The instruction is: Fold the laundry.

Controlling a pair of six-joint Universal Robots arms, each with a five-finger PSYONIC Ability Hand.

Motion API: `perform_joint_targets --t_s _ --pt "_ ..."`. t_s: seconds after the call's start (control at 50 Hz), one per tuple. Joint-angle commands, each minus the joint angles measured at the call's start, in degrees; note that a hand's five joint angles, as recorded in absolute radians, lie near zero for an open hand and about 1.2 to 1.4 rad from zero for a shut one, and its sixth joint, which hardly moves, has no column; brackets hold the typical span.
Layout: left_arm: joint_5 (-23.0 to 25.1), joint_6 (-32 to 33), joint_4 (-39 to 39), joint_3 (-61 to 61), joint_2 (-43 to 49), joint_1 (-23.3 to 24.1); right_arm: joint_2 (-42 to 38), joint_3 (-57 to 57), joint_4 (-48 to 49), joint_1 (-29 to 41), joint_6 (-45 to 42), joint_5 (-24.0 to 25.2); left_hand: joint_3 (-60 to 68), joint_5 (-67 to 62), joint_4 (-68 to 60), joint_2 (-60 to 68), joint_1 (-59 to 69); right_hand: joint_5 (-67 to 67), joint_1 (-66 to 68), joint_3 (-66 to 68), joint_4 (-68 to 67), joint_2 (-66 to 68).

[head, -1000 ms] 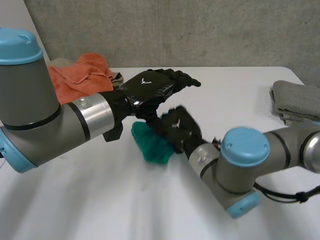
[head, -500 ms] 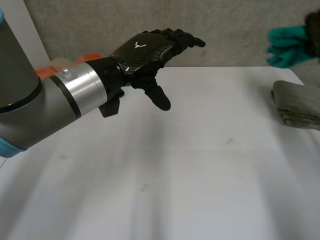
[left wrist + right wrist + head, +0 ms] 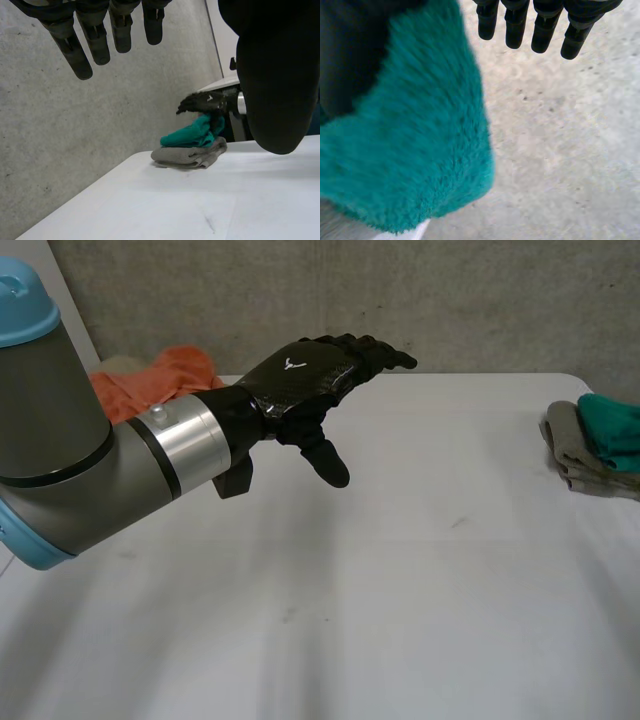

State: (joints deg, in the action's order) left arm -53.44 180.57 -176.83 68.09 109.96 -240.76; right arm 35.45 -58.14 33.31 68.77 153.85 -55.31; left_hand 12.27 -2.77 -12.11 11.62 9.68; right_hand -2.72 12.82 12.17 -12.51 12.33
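A teal cloth point(image 3: 612, 430) lies bunched on a folded grey towel point(image 3: 580, 455) at the table's far right edge. In the left wrist view my right hand point(image 3: 205, 102) hovers flat just over the teal cloth point(image 3: 190, 135) and the grey towel point(image 3: 185, 156). In the right wrist view my right hand point(image 3: 540, 30) has straight fingers held clear of the teal cloth point(image 3: 405, 150), which lies against its thumb side. My left hand point(image 3: 300, 375) hangs above the table's middle left, fingers straight, thumb pointing down, holding nothing. Its fingers point(image 3: 95, 40) are spread.
A heap of orange cloth point(image 3: 150, 385) sits at the back left behind my left arm. The white table point(image 3: 400, 590) ends at a grey concrete wall at the back.
My right hand carried the teal cloth from the table's middle to the right and set it on the grey towel; its fingers have straightened. The left hand rose slightly and stayed open.
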Motion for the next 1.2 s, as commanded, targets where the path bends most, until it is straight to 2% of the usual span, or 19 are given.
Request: perform_joint_targets --t_s 0.02,0.16,0.24,0.26,0.32,0.4,0.48,0.5,0.52,0.56,0.6,0.62,0.7,0.76,0.78,0.84,0.92,1.0,1.2 --pt "0.00 -0.13 0.08 0.12 -0.53 0.12 9.45 -5.04 -4.65 -1.00 4.17 -1.11 -1.72 2.22 1.56 -1.07 0.87 2.72 -2.82 -2.17 2.51 -2.33" --pt "0.00 -0.21 0.26 0.56 -0.62 1.17 16.31 -6.99 -13.08 -4.52 4.88 -3.30 -1.72 2.22 1.56 -1.07 0.87 2.72 -2.82 -2.17 2.51 -2.33" --pt "0.00 -0.21 0.17 1.08 -0.88 1.35 20.71 -2.51 -23.19 -7.16 4.27 -15.15 -1.89 2.39 1.73 -1.24 0.71 2.72 -2.82 -2.17 2.51 -2.33" --pt "0.00 -0.21 0.17 1.08 -0.97 1.35 21.06 0.28 -26.17 -7.51 3.48 -20.66 -1.89 2.39 1.73 -1.24 0.71 2.72 -2.82 -2.17 2.51 -2.33" --pt "0.00 -0.48 0.00 0.47 -1.50 1.44 21.85 6.26 -29.35 -7.52 -0.46 -29.46 -1.89 2.39 1.73 -1.24 0.71 2.72 -2.82 -2.17 2.51 -2.33" --pt "-1.93 -2.06 -1.49 -2.42 -2.03 1.79 22.73 10.76 -26.39 -6.29 -4.87 -34.07 -1.89 2.39 1.72 -1.24 0.71 2.72 -2.82 -2.17 2.51 -2.33" --pt "-8.77 -6.09 -3.60 -7.87 -2.90 1.53 27.19 10.69 -19.28 0.63 -3.31 -31.89 -1.89 2.39 1.73 -1.24 0.71 2.72 -2.82 -2.17 2.51 -2.33" --pt "-12.62 -7.67 -4.91 -10.06 -3.95 0.83 28.61 10.16 -17.51 2.49 -2.43 -31.27 -1.89 2.39 1.73 -1.24 0.71 2.72 -2.82 -2.17 2.51 -2.33" --pt "-13.87 -8.12 -5.27 -10.69 -4.31 0.65 29.58 9.55 -16.45 3.81 -1.81 -30.74 -1.89 2.39 1.73 -1.24 0.71 2.72 -2.82 -2.17 2.51 -2.33" --pt "-19.74 -8.91 -7.11 -13.40 -5.10 -0.31 33.79 5.34 -12.32 8.55 0.39 -28.54 -1.56 2.05 1.39 -0.91 1.04 2.72 -2.82 -2.17 2.51 -2.33" --pt "-23.10 -8.74 -7.56 -14.73 -5.19 -1.72 37.21 -0.09 -9.34 13.02 1.62 -25.74 -1.39 1.88 1.22 -0.74 1.21 2.72 -2.82 -2.17 2.51 -2.33" --pt "-24.42 -8.65 -7.74 -15.17 -5.28 -2.77 37.84 -1.69 -8.62 14.36 1.80 -24.85 -1.22 1.72 1.05 -0.57 1.38 2.72 -2.82 -2.17 2.51 -2.33" --pt "-29.43 -4.89 -7.48 -15.44 -4.84 -12.77 40.22 -10.74 -7.21 22.26 1.27 -18.79 -0.71 1.21 0.55 -0.06 1.88 2.72 -2.82 -2.17 2.51 -2.33" --pt "-30.41 -0.41 -7.21 -14.48 -3.88 -16.48 40.49 -17.95 -8.35 27.72 1.10 -16.50 -0.71 1.21 0.55 -0.06 1.88 2.72 -2.82 -2.17 2.51 -2.33" --pt "-31.02 3.26 -7.04 -13.95 -2.05 -17.88 40.57 -19.80 -8.61 28.69 1.10 -16.41 -0.71 1.21 0.55 -0.06 1.88 2.72 -2.82 -2.17 2.51 -2.33" --pt "-31.38 9.35 -7.12 -13.77 2.18 -19.13 40.58 -26.04 -9.93 31.50 0.49 -16.41 -0.88 1.38 0.72 -0.23 1.71 2.72 -2.82 -2.17 2.51 -2.33" --pt "-31.12 20.49 -8.00 -14.38 12.52 -21.58 39.96 -32.20 -10.20 32.91 -1.45 -16.41 -1.55 2.05 1.39 -0.90 1.04 2.72 -2.82 -2.17 2.51 -2.33" --pt "-30.68 26.31 -12.11 -18.15 22.98 -24.39 38.47 -36.33 -10.29 33.27 -3.64 -16.76 -2.06 2.55 1.89 -1.41 0.54 2.72 -2.82 -2.17 2.51 -2.33" --pt "-30.23 28.70 -24.87 -33.53 46.56 -27.21 35.57 -41.78 -10.37 33.36 -5.41 -16.85 0.79 -0.29 -0.95 1.44 3.38 2.72 -2.82 -2.17 2.51 -2.33"
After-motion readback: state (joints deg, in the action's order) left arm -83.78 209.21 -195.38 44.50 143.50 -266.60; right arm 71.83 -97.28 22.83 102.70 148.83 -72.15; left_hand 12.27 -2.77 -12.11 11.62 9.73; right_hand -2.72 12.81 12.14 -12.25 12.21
